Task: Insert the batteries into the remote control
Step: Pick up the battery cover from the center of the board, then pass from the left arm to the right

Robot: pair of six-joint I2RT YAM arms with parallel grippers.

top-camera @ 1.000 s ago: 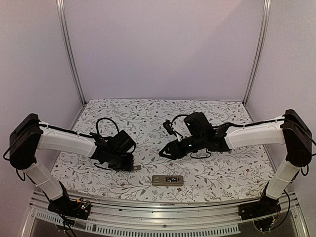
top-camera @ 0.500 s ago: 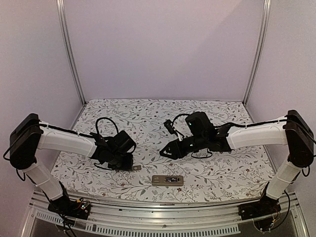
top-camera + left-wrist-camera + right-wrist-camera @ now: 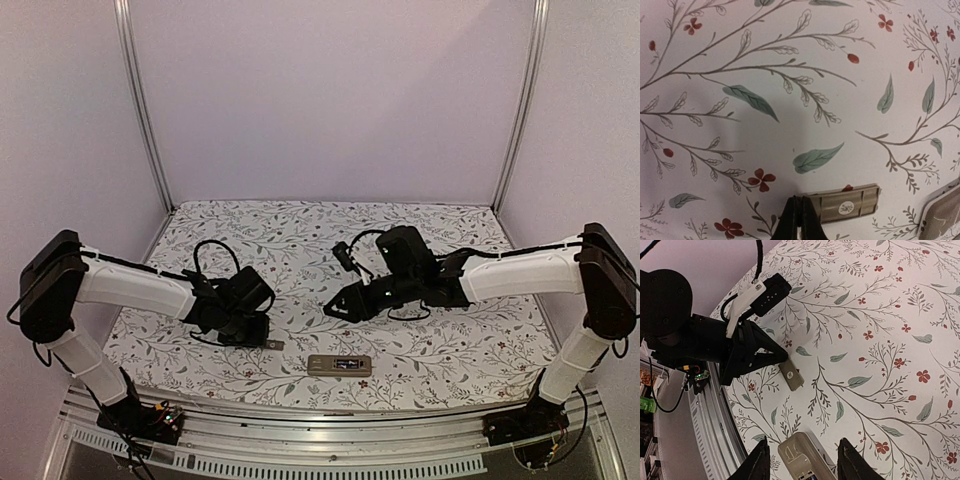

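The remote control [image 3: 340, 365] lies tan back up near the table's front edge, its dark recess showing a bluish glint. In the right wrist view its end [image 3: 799, 458] lies between my open right gripper's [image 3: 804, 445] fingers, below them, with something dark bluish in the recess at the frame's bottom edge. No loose batteries show. My right gripper [image 3: 338, 305] hovers up and behind the remote. My left gripper [image 3: 800, 216] is shut, its tips at the left end of the small tan cover panel [image 3: 847, 204], which lies flat on the cloth. My left gripper [image 3: 262, 337] sits left of the remote.
The floral tablecloth [image 3: 300, 240] covers the table. The metal front rail [image 3: 715, 410] and table edge run close to the remote. A corner of the remote [image 3: 941, 220] shows at the lower right of the left wrist view. Cables loop off both wrists.
My right gripper has shifted slightly and now holds still above the remote. My left gripper and the cover panel have barely moved.
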